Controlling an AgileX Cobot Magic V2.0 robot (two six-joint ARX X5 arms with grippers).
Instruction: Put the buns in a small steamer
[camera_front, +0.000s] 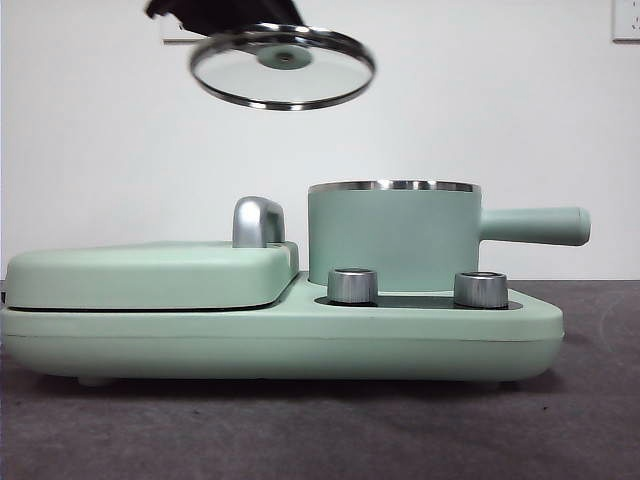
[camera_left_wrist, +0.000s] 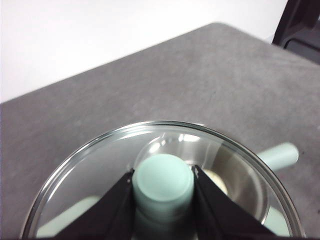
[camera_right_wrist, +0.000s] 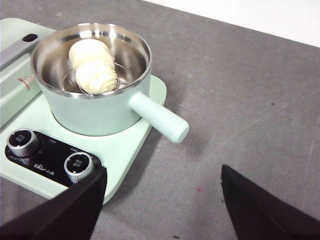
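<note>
- The left gripper (camera_left_wrist: 163, 200) is clamped on the green knob (camera_left_wrist: 163, 179) of the glass lid (camera_front: 282, 66), one black jaw pressed against each side of the knob.
- In the front view that gripper shows only as a dark shape at the top edge, and the lid hangs tilted in the air, above and slightly to the left of the small steamer (camera_front: 394, 238), well clear of its steel rim.
- Through the held lid, the left wrist view shows the steamer's steel bowl and its green handle (camera_left_wrist: 280, 155) below.
- The right gripper (camera_right_wrist: 162, 200) hovers near the steamer with its jaws spread wide and nothing between them.
- The small steamer stands uncovered on the right part of a mint-green cooker base (camera_front: 400, 330), its long handle pointing away to the side.
- Both buns lie inside the steamer on a wire rack: the smooth bun (camera_right_wrist: 89, 50) and the ridged bun (camera_right_wrist: 96, 76) with small green dots, touching each other.
- Two metal dials (camera_right_wrist: 22, 141) sit on the base in front of the steamer.
- A flat lidded griddle (camera_front: 150, 272) occupies the left part of the base.
- Everything rests on a grey table (camera_right_wrist: 240, 100).
</note>
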